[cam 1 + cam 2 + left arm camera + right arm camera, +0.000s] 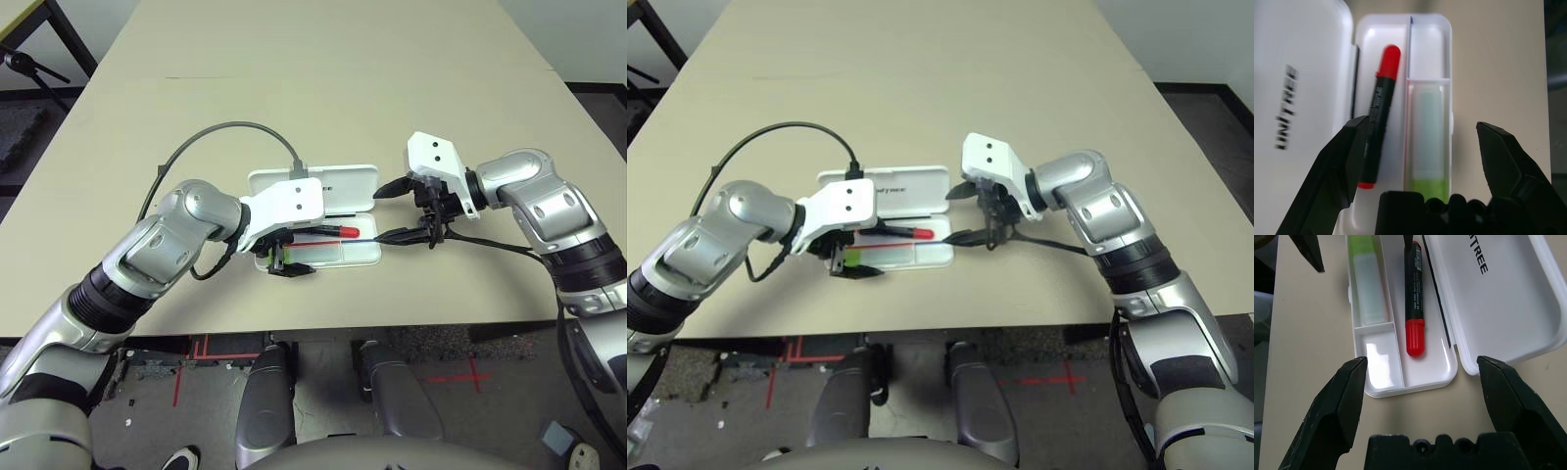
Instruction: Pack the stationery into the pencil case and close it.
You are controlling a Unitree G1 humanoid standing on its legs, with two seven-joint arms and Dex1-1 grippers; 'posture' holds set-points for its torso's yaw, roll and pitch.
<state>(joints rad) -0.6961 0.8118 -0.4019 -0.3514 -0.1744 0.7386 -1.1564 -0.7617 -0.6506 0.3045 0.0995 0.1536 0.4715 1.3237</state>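
— What do you see from the head camera?

— The white pencil case (pixel 323 220) lies open on the tan counter (pixel 323 88), lid laid flat on the far side. My left fingers (pixel 284 257) hang over its left end, spread and holding nothing. My right fingers (pixel 402 211) hover just off its right end, spread as well, with nothing between them. A red marker (pixel 328 232) lies in the tray.

— And from the left wrist?

— My two black left fingertips (pixel 1342 161) stand wide apart above the tray. The marker (pixel 1378 132) lies in the long channel next to the hinge. The green and white stick (pixel 1427 147) sits in the outer compartment, green end toward me. The lid (pixel 1298 98) shows dark lettering.

— The right wrist?

— My right fingertips (pixel 1339 406) are spread wide just off the case's end, touching nothing. The marker (pixel 1414 298) has its red tip toward me; the stick (pixel 1366 284) lies beside it beyond the divider. The small near compartment looks bare white. I can't find the little grey block.
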